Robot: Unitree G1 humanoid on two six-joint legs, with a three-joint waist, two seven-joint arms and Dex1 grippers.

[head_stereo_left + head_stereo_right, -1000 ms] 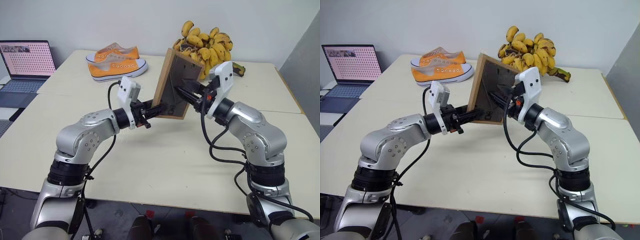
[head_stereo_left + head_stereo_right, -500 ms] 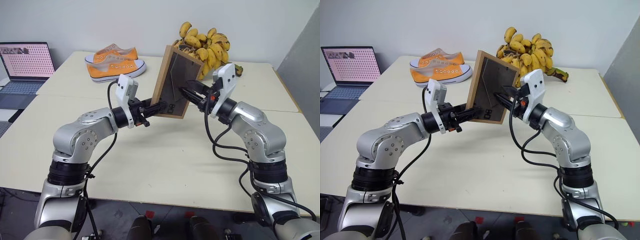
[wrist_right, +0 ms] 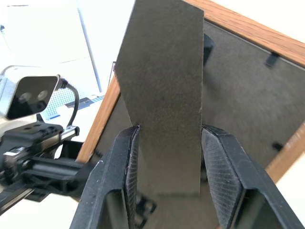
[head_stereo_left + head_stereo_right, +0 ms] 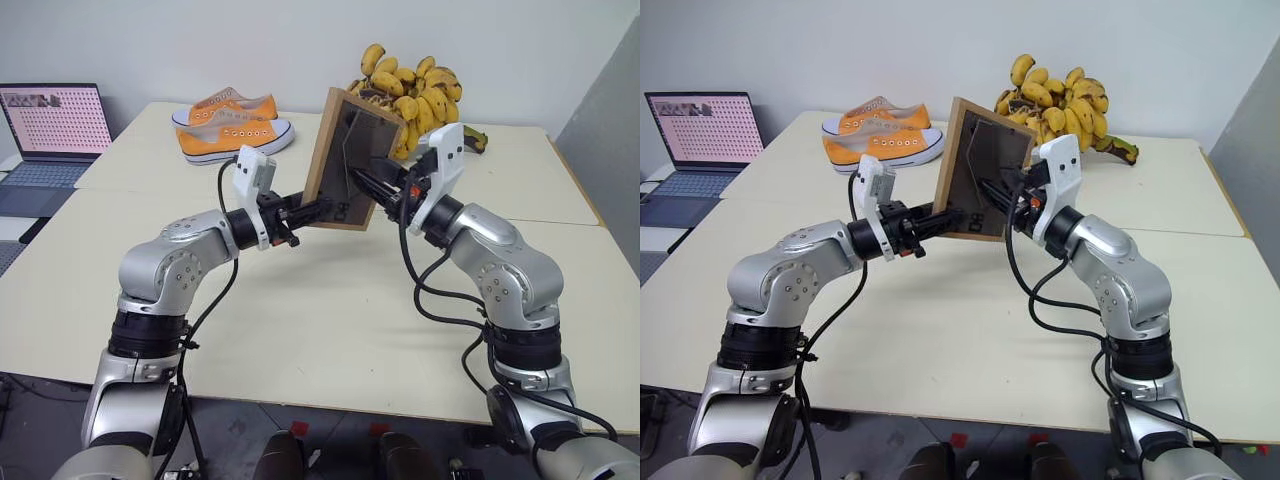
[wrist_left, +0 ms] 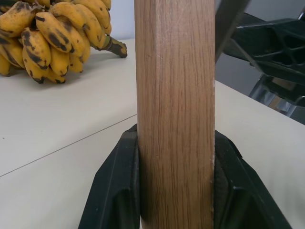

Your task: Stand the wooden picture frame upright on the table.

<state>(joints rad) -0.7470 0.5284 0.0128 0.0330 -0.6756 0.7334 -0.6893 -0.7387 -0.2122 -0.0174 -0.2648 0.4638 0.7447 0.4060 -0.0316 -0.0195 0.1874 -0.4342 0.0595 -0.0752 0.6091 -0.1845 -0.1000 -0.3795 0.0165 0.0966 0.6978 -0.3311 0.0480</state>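
Held at the same height, wooden picture frame [image 4: 345, 160] stays tool-clamped.

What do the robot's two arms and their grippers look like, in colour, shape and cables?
Both arms are rounded silver-grey metal shells with black ribbed joint rings. A white boxy camera housing sits on each wrist. The left gripper and right gripper have two black fingers with textured pads. Loose black cables loop beside each forearm.

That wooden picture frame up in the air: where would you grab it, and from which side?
By its thin wooden edge, from the left side, as the left gripper does on the wooden picture frame: the flat rail fits between two fingers. From behind, the right gripper pinches the fold-out stand flap, likely to open it.
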